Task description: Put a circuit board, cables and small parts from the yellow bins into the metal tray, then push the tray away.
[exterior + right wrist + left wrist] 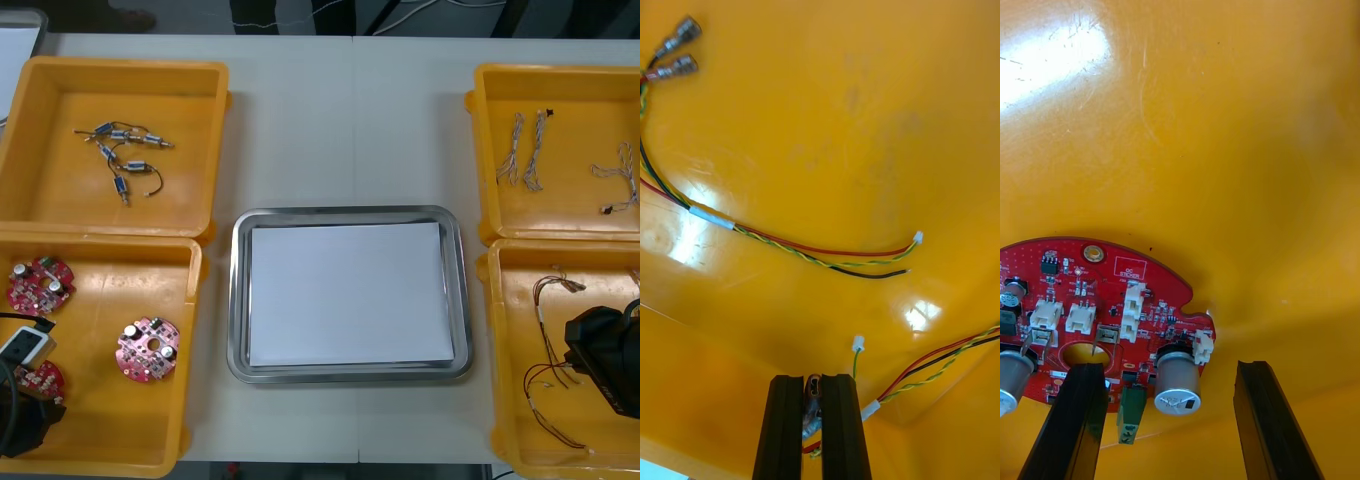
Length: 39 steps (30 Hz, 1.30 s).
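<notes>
My left gripper [1166, 369] stands open low in the near-left yellow bin [100, 440], its fingers astride the edge of a round red circuit board [1112, 300]. That board [38, 380] lies partly under the left arm [20, 415]. My right gripper [813, 381] is in the near-right yellow bin [520, 420], shut on the metal end of a red and yellow cable [940, 367]. The right arm [605, 360] covers that spot in the front view. The metal tray [350, 372], white inside, sits between the bins.
Two more circuit boards [40, 283] [148, 348] lie in the near-left bin. Another red and yellow cable [820, 255] lies beyond the right fingers. Small metal parts [125, 160] are in the far-left bin; twisted cables [525, 150] are in the far-right bin.
</notes>
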Each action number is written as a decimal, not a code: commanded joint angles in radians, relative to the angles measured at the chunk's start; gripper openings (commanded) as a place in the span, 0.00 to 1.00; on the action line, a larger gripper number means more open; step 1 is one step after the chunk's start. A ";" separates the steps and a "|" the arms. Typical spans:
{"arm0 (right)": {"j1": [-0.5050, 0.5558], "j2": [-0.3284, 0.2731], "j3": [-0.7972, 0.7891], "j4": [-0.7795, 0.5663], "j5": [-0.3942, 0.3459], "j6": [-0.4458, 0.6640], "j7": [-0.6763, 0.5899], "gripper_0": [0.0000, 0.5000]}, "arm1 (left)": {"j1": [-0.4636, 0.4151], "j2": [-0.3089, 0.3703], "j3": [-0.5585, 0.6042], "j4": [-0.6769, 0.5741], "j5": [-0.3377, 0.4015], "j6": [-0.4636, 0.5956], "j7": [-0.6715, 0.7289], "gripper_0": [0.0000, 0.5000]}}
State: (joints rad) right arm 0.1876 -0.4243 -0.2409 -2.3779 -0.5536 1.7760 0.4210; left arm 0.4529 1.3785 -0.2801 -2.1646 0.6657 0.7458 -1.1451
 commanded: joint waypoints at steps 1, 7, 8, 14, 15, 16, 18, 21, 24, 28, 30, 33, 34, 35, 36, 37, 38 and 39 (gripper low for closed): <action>0.035 -0.086 -0.047 -0.063 -0.028 0.011 -0.019 0.00 | -0.022 -0.003 -0.021 0.000 -0.018 -0.009 -0.007 1.00; 0.036 -0.149 -0.086 -0.078 -0.077 0.010 -0.018 0.00 | -0.023 -0.004 -0.025 0.000 -0.023 -0.009 -0.002 1.00; 0.036 -0.159 -0.103 -0.078 -0.100 0.010 -0.016 0.00 | -0.026 -0.004 -0.030 0.002 -0.026 -0.009 -0.002 1.00; 0.039 -0.211 -0.158 -0.075 -0.167 0.011 -0.011 0.00 | -0.048 -0.007 -0.057 0.011 -0.044 -0.011 0.007 1.00; 0.039 -0.217 -0.158 -0.075 -0.163 0.011 -0.011 0.00 | -0.048 -0.007 -0.057 0.009 -0.046 -0.009 0.008 1.00; 0.041 -0.225 -0.156 -0.075 -0.158 0.011 -0.011 0.00 | -0.048 -0.009 -0.057 0.009 -0.046 -0.011 0.008 1.00; 0.041 -0.238 -0.158 -0.069 -0.154 0.011 -0.010 0.00 | -0.048 -0.009 -0.057 0.009 -0.047 -0.011 0.008 1.00; 0.043 -0.266 -0.159 -0.053 -0.154 0.011 -0.011 0.00 | -0.048 -0.007 -0.057 0.009 -0.047 -0.011 0.008 1.00; 0.043 -0.290 -0.172 -0.032 -0.160 0.011 -0.010 0.00 | -0.048 -0.007 -0.059 0.011 -0.049 -0.011 0.008 1.00; 0.043 -0.318 -0.187 0.000 -0.166 0.008 -0.008 0.00 | -0.048 -0.009 -0.057 0.009 -0.054 -0.011 0.010 0.39; 0.043 -0.327 -0.190 0.014 -0.169 0.000 -0.007 0.00 | -0.048 -0.009 -0.057 0.009 -0.054 -0.011 0.010 0.05; 0.041 -0.346 -0.193 0.042 -0.169 -0.020 -0.005 0.00 | -0.049 -0.009 -0.057 0.009 -0.052 -0.011 0.010 0.00; 0.038 -0.352 -0.193 0.054 -0.169 -0.029 -0.002 0.00 | -0.049 -0.009 -0.059 0.009 -0.054 -0.011 0.010 0.00; 0.035 -0.356 -0.195 0.063 -0.170 -0.033 -0.001 0.00 | -0.049 -0.009 -0.057 0.009 -0.054 -0.011 0.010 0.00; 0.030 -0.361 -0.196 0.072 -0.172 -0.036 -0.001 0.00 | -0.049 -0.009 -0.057 0.009 -0.054 -0.011 0.010 0.00; 0.020 -0.364 -0.198 0.088 -0.174 -0.038 0.002 0.00 | -0.051 -0.009 -0.057 0.009 -0.054 -0.011 0.010 0.00; 0.013 -0.364 -0.198 0.094 -0.175 -0.038 0.004 0.00 | -0.051 -0.009 -0.057 0.009 -0.052 -0.011 0.010 0.00; 0.001 -0.364 -0.198 0.108 -0.177 -0.038 0.005 0.00 | -0.052 -0.009 -0.057 0.009 -0.054 -0.013 0.010 0.00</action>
State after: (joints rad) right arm 0.2042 -0.7487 -0.4052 -2.2949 -0.7186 1.7438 0.4211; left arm 0.4193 1.3779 -0.3262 -2.1562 0.6221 0.7453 -1.1450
